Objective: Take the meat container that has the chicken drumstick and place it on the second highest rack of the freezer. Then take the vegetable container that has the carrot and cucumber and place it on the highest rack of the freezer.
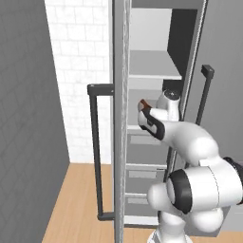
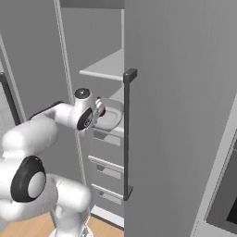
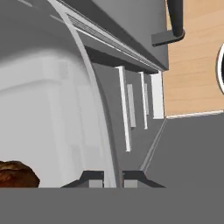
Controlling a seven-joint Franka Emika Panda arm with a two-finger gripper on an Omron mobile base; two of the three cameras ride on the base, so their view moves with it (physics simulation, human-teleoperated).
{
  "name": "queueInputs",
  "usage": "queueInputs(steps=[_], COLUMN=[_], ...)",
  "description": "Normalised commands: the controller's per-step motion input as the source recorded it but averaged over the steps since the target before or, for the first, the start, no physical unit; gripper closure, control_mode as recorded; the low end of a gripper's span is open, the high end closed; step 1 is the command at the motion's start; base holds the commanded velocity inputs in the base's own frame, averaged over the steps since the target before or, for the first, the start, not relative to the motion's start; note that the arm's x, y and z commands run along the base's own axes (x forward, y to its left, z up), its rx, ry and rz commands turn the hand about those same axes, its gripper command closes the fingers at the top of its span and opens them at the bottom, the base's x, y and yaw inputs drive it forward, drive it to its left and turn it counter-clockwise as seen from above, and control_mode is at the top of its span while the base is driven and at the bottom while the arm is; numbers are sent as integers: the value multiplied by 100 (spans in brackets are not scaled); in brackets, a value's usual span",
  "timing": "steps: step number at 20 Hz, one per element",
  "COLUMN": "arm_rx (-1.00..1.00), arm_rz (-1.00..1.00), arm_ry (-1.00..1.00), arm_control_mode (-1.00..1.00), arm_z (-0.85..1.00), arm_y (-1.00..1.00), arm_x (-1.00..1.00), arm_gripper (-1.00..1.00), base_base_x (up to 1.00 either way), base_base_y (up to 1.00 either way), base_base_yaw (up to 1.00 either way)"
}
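Hand view: hand (image 3: 112,178) closed on meat container (image 3: 52,122) rim, seemingly over second highest rack (image 2: 115,99).

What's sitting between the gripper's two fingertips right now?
The rim of the meat container runs down between the gripper fingertips, as the hand view shows; the chicken drumstick lies inside the dish, off to one side.

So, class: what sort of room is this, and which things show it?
Probably a kitchen: a tall freezer stands open with shelves above drawers, and a built-in oven sits beside it.

A kitchen: open freezer (image 1: 152,71), white tiled wall (image 1: 78,71), wooden floor (image 1: 78,199).
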Motion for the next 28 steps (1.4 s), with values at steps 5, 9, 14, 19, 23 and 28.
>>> queueInputs(steps=[5,9,14,19,23,28], arm_rx=[-9,-8,-1,0,0,0], arm_rz=[-1,-1,-1,0,0,0], arm_ry=[0,0,1,0,0,0], arm_control_mode=[-100,-100,-100,-100,-100,-100], arm_z=[-30,-8,-2,-25,-16,-3], arm_y=[-6,-5,-15,-26,-33,-10], arm_x=[79,79,67,41,47,28], arm_gripper=[100,100,100,100,100,-100], base_base_x=[0,0,0,0,0,0], base_base_y=[0,0,0,0,0,0], base_base_yaw=[0,0,0,0,0,0])
